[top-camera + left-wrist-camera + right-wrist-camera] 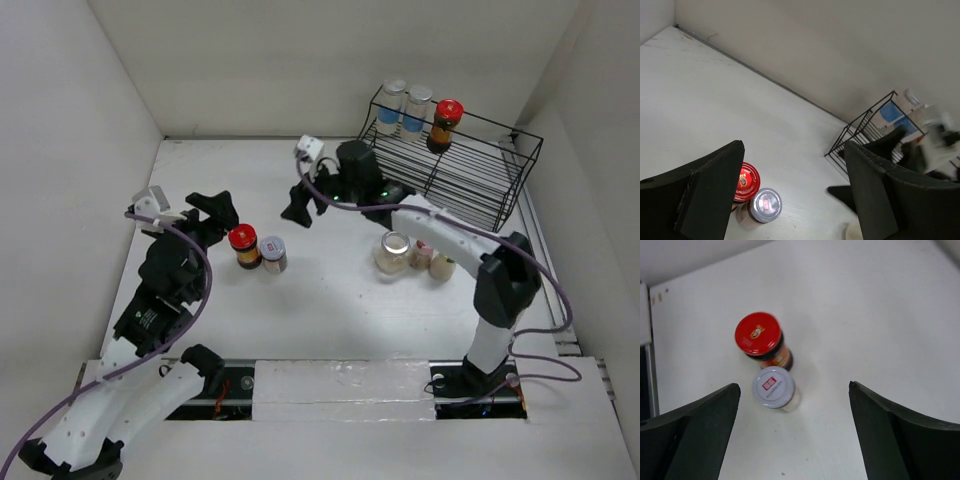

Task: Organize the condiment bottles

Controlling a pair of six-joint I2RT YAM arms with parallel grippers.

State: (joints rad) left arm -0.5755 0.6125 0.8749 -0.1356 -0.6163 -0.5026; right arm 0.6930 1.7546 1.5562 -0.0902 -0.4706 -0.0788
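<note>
Left gripper (794,150) spread, red-lidded jar (746,181) upright

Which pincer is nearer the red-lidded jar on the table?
Right. The right pincer sits lower and nearer the red-lidded jar; the left pincer is farther off, higher up and to its left.

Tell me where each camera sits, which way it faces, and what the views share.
Top external: above and behind the bases, looking down on the table; both arms show.
Left wrist: on the left arm, facing across toward the wire rack; its open fingers frame the bottom.
Right wrist: on the right arm, looking down; its open fingers fill the lower corners.
Shared by all: red-lidded jar beside silver-lidded jar.
</note>
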